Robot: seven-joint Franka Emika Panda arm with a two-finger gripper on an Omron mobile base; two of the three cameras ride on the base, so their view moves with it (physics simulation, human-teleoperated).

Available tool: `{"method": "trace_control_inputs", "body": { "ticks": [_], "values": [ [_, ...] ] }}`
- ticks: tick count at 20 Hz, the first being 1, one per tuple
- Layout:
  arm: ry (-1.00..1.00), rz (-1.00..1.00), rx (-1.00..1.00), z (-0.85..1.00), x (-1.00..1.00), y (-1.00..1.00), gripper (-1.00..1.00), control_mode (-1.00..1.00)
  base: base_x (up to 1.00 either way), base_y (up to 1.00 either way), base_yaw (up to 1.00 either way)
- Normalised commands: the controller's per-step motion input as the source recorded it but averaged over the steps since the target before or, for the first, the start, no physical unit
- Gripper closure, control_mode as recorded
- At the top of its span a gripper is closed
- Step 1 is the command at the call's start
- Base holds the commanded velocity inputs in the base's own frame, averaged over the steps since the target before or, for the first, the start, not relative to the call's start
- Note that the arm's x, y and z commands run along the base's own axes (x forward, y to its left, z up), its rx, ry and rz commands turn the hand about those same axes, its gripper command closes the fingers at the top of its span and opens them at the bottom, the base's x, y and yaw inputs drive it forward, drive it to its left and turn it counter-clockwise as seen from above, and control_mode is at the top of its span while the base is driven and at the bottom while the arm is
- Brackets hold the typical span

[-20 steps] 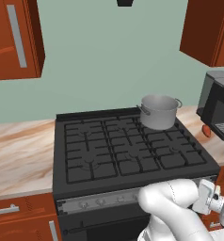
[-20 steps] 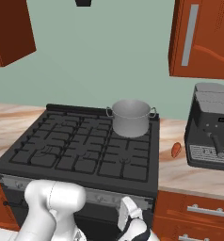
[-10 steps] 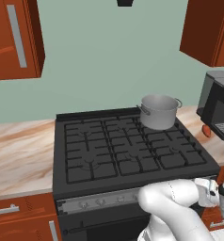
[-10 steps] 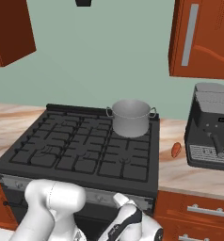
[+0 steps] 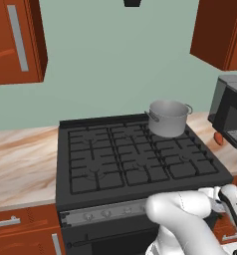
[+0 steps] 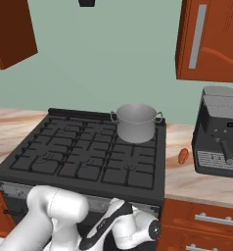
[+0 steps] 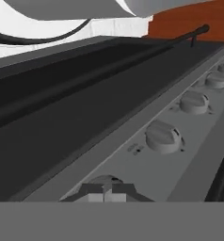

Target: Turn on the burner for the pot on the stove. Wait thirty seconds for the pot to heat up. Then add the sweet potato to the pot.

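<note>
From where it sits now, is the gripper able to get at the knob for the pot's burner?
Probably yes: the gripper sits right at the stove's front strip, nearly touching a knob, nothing between. Which burner that knob drives I cannot tell.

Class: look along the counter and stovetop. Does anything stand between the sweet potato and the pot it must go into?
Nothing visible does. The sweet potato lies on the counter right of the stove; only open grates separate it from the pot.

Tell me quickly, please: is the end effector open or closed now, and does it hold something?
End effector: closed, right at a round silver knob on the silver front strip of the wide black gas stove; whether it grips the knob cannot be told.
</note>
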Motion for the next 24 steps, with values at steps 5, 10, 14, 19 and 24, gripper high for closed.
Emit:
{"method": "trace_control_inputs", "body": {
  "ticks": [5, 10, 14, 19, 24],
  "values": [
    [0.00, 0.00, -0.05, 0.69, -0.67, -0.31, 1.00, -1.00, 0.00, 0.00, 0.00],
    [0.00, 0.01, 0.03, 0.73, -1.00, -0.37, 1.00, -1.00, 0.00, 0.00, 0.00],
    [0.02, 0.00, 0.03, 1.00, -0.65, -0.07, 1.00, -1.00, 0.00, 0.00, 0.00],
    [0.13, 0.00, 0.06, 1.00, 0.16, 0.00, 1.00, -1.00, 0.00, 0.00, 0.00],
    [0.24, -0.03, 0.03, 1.00, 0.56, 0.00, 1.00, -1.00, 0.00, 0.00, 0.00]
  ]
}}
